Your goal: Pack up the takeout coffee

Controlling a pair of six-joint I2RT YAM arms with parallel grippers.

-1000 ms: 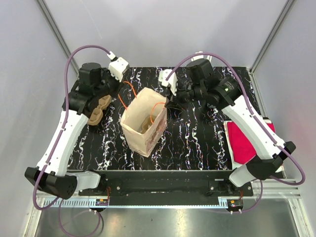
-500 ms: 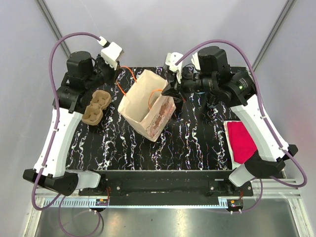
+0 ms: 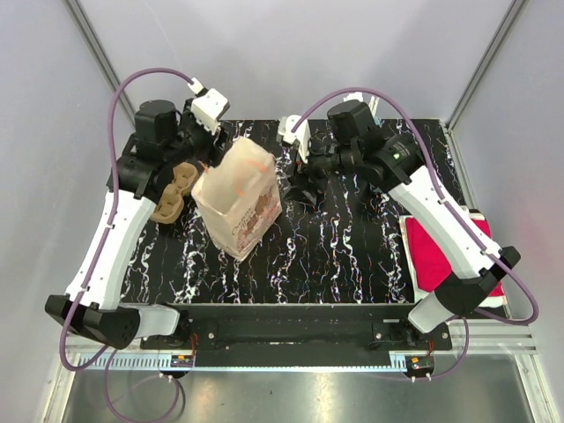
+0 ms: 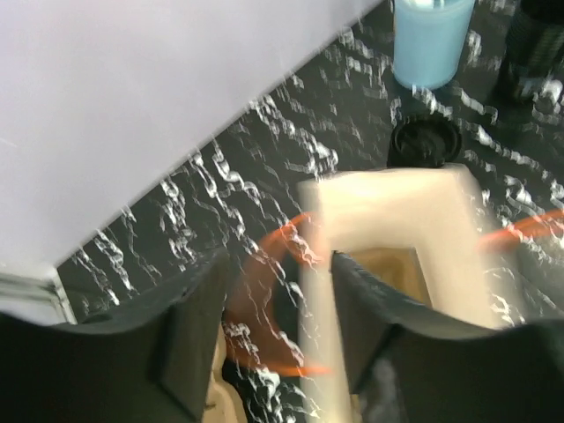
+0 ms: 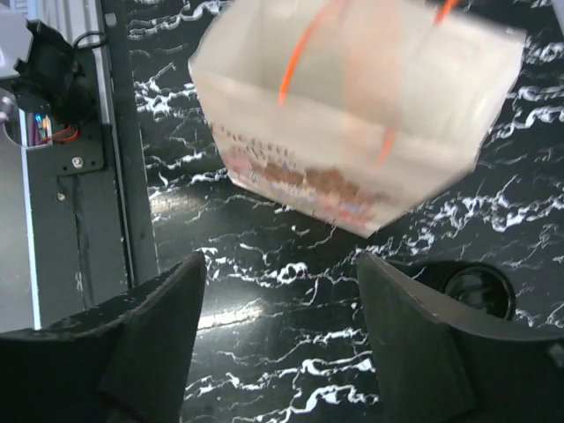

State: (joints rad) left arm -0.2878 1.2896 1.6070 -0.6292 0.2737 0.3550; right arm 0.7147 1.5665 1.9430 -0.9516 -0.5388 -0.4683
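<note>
The paper bag [image 3: 236, 198] with orange handles stands left of the middle of the table, blurred by motion. My left gripper [image 3: 201, 161] is open at the bag's far left rim. In the left wrist view, the bag [image 4: 388, 211] has its side wall and one orange handle [image 4: 269, 264] between the parted jaws of that gripper [image 4: 282, 291], ungripped. My right gripper [image 3: 301, 183] is open just right of the bag. In the right wrist view, the gripper [image 5: 282, 273] has only table between its fingers and the bag [image 5: 352, 115] lies beyond them. A light blue cup [image 4: 429, 40] stands behind the bag.
A brown cup carrier [image 3: 172, 189] lies left of the bag under the left arm. A black cup [image 4: 426, 141] sits on the table right of the bag, also seen as the cup [image 5: 480, 286] beside my right finger. A red cloth [image 3: 445, 251] lies at the right edge.
Both grippers were shut on the bag's orange handles and lifted it; both have now opened. The bag has dropped and shifted left, blurred, and the arms have lowered.
</note>
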